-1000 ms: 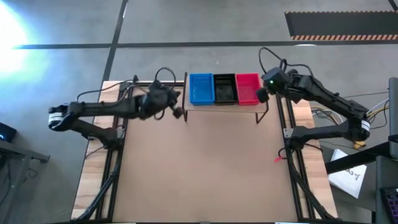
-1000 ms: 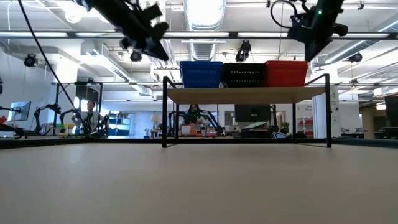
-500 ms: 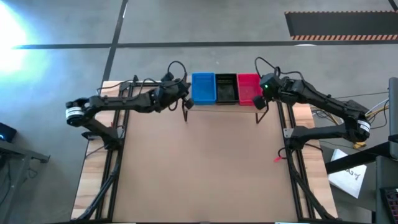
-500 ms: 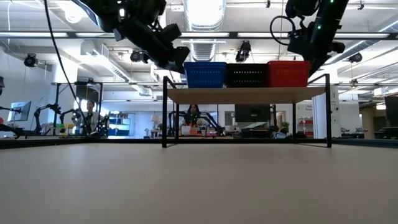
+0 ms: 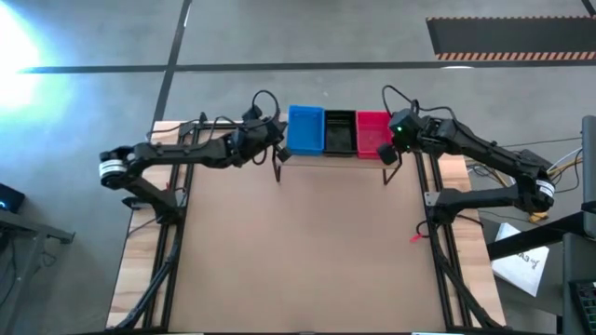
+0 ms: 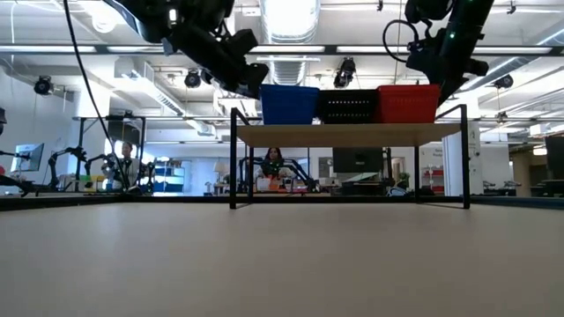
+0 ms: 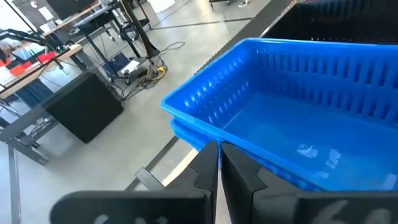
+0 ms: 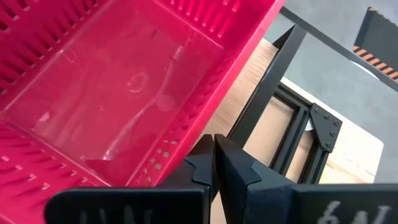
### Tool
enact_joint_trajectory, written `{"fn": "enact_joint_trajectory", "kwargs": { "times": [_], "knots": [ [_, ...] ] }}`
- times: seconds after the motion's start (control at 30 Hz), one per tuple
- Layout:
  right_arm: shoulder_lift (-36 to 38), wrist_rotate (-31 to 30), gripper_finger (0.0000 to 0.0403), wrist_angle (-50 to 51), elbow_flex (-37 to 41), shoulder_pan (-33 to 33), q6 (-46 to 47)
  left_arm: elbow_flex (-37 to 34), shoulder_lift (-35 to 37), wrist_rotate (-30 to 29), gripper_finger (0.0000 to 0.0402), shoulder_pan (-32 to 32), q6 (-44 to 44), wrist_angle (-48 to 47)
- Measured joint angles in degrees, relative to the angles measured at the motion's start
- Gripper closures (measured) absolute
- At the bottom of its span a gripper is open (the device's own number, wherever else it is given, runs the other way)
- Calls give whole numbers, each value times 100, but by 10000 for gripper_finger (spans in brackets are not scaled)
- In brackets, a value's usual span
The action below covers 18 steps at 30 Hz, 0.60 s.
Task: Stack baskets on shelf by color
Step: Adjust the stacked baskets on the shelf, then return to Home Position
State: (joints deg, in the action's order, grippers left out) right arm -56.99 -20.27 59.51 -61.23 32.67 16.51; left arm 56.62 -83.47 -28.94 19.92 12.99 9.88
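Your wooden table (image 5: 298,251) lies bare in front of the shelf (image 6: 350,135) at its far edge, where the blue stack (image 5: 304,129), black stack (image 5: 338,131) and red stack (image 5: 372,132) sit side by side. From above you see the left gripper (image 5: 277,141) at the blue stack's left edge and the right gripper (image 5: 391,143) at the red stack's right edge. The wrist views show you the fingers: the left pair (image 7: 208,168) is pressed together at the blue rim, the right pair (image 8: 204,163) pressed together at the red rim, gripping nothing visible.
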Motion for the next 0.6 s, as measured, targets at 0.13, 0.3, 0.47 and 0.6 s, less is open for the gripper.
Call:
{"fn": "enact_joint_trajectory", "kwargs": {
  "times": [0.13,0.3,0.47,0.6],
  "knots": [
    [43,-4,394,15,-1,0,-4,-33,162,3,398,0,-15,-36],
    [211,-17,394,19,-1,-2,-5,-74,281,3,398,0,-20,-39],
    [549,-47,394,19,-1,-2,-53,-74,279,3,398,0,-24,-149],
    [939,-70,394,23,-1,-25,-228,-62,303,3,398,-9,-27,-302]
  ]
}}
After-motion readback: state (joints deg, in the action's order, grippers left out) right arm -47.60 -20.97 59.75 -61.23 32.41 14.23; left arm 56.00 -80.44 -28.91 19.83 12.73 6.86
